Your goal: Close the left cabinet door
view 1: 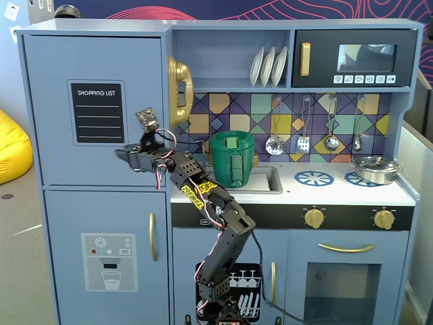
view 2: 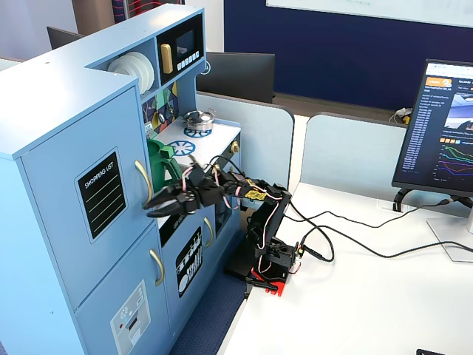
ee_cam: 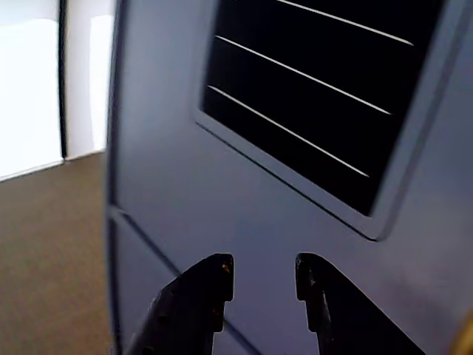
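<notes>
- At the upper left of the toy kitchen, in a fixed view, the left cabinet door (view 1: 95,112) sits flat with the cabinet front, with its black "SHOPPING LIST" panel (view 1: 98,112) near the middle.
- From the panel, the curved gold handle (view 1: 179,91) of this door stands at about 3 o'clock, on the door's right edge.
- At about 5 o'clock from the panel, the gripper (view 1: 125,156) reaches across the lower part of the door; if it touches the door, I cannot tell.
- The claw is spread, with nothing between its two dark fingers (ee_cam: 203,296); the wrist view shows the bare blue door in the gap.
- Around the arm there are other things: a green pot (view 1: 232,159) just at 12 o'clock from the arm's elbow, and the lower door with a water-dispenser graphic (view 1: 108,261) at 6 o'clock from the gripper.
- Further to the right hang four utensils (view 1: 316,135) on the tiled wall, and a metal pan (view 1: 375,169) rests on the counter.
- White plates (view 1: 268,66) stand on the shelf, with the black microwave door (view 1: 355,57) at 3 o'clock from them.
- Only the other fixed view shows the arm's base (view 2: 273,259) on a white desk (view 2: 369,296), with black cables (view 2: 347,240) running to a monitor (view 2: 443,129) at 2 o'clock.
- Only the first fixed view shows a yellow bean bag (view 1: 12,145) at the far left.
- The wrist view and the first fixed view show carpet (ee_cam: 52,251) beside the cabinet.
</notes>
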`<action>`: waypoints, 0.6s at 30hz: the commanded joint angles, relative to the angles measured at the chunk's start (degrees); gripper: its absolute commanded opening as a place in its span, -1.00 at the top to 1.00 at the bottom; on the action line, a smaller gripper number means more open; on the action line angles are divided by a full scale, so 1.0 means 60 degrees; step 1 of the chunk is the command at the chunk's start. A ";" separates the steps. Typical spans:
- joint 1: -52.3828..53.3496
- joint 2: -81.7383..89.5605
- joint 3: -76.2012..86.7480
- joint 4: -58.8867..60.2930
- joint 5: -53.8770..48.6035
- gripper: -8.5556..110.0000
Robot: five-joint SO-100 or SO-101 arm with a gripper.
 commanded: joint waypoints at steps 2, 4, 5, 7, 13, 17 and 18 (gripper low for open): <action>0.0806 -0.0205 -0.0586 -0.0308 0.0190 0.86; 0.0894 -0.0220 -0.0557 -0.0308 0.0190 0.86; 0.0894 -0.0220 -0.0513 -0.0308 0.0190 0.86; 0.0850 -0.0117 -0.0381 -0.0308 0.0176 0.86; -0.0015 0.0996 0.0234 0.0732 0.0278 0.86; -0.0732 0.2417 0.1523 0.1597 0.0264 0.86; -0.0835 0.2813 0.1875 0.1860 0.0264 0.86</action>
